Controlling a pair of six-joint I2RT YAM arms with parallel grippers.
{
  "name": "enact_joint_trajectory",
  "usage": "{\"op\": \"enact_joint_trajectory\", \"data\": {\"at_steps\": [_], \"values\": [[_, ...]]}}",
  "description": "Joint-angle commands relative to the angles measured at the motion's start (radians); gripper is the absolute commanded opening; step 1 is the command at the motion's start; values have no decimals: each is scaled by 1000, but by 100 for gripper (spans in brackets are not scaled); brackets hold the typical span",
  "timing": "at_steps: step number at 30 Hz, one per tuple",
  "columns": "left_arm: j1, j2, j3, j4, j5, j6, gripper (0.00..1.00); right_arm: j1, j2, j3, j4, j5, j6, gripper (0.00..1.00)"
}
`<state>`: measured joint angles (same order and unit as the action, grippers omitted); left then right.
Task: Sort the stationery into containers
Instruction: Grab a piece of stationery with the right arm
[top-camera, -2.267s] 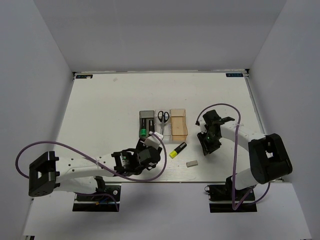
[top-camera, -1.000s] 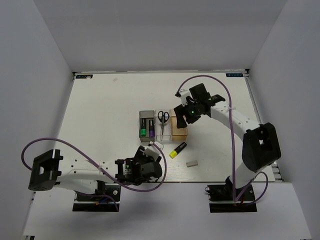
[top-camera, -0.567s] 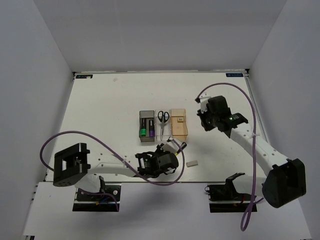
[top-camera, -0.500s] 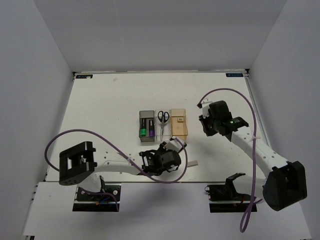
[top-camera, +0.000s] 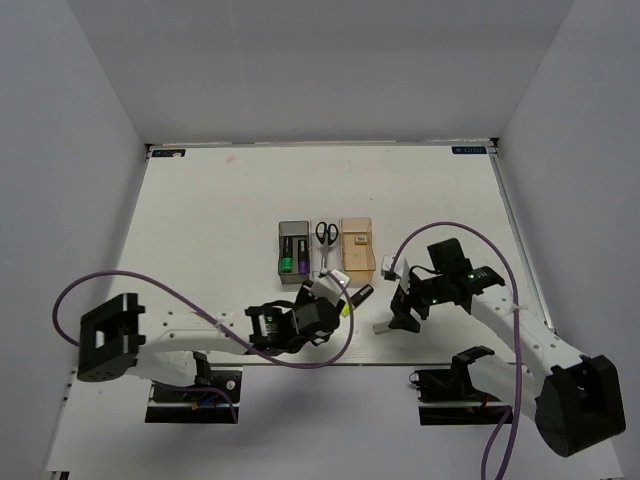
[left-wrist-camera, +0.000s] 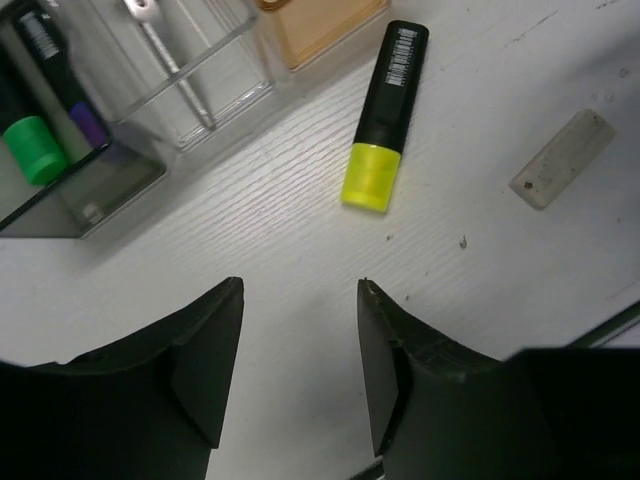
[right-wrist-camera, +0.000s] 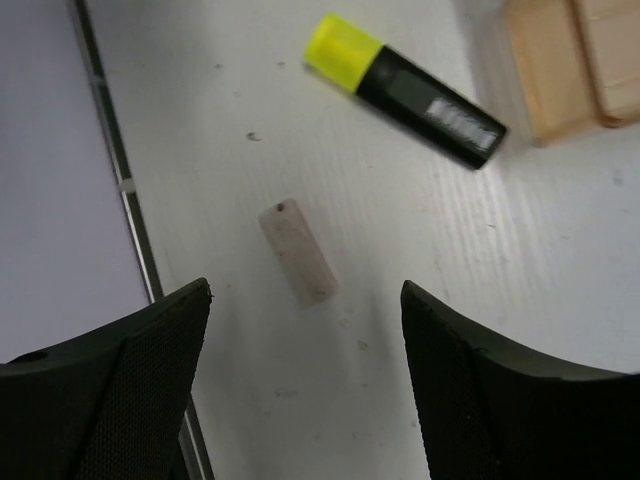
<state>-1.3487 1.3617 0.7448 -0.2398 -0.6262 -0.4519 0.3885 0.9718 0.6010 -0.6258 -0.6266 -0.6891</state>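
Desk (top-camera: 200, 230) room in front of the three bins is tight, so we work each arm separately. The dark grey bin (top-camera: 281, 246) suits highlighters and the orange bin (top-camera: 358, 266) erasers. Our left gripper (left-wrist-camera: 300, 300) hangs open and empty, short of the yellow highlighter (left-wrist-camera: 385, 120) lying on the desk just beside the orange bin. We should advance and close across its black body. Our right gripper (right-wrist-camera: 305, 300), spread wide and empty, hovers over the grey eraser (right-wrist-camera: 297, 252), which lies flat near the desk edge. We should pinch its narrow width, low.
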Motion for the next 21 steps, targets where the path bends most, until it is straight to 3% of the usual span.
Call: {"op": "enact_joint_trajectory", "data": {"at_steps": [1, 5, 17, 21], "values": [[-26, -142, -57, -73, -79, -71, 62, 12, 42, -40, 26, -180, -216, 78], [-52, -248, -108, -156, -127, -125, 68, 27, 91, -84, 90, -168, -328, 75], [-99, -378, -203, -259, -207, -212, 70, 113, 225, -141, 208, 21, -426, 68], [-113, -381, -208, -276, -228, -234, 70, 145, 223, -196, 259, 108, -455, 58]]}}
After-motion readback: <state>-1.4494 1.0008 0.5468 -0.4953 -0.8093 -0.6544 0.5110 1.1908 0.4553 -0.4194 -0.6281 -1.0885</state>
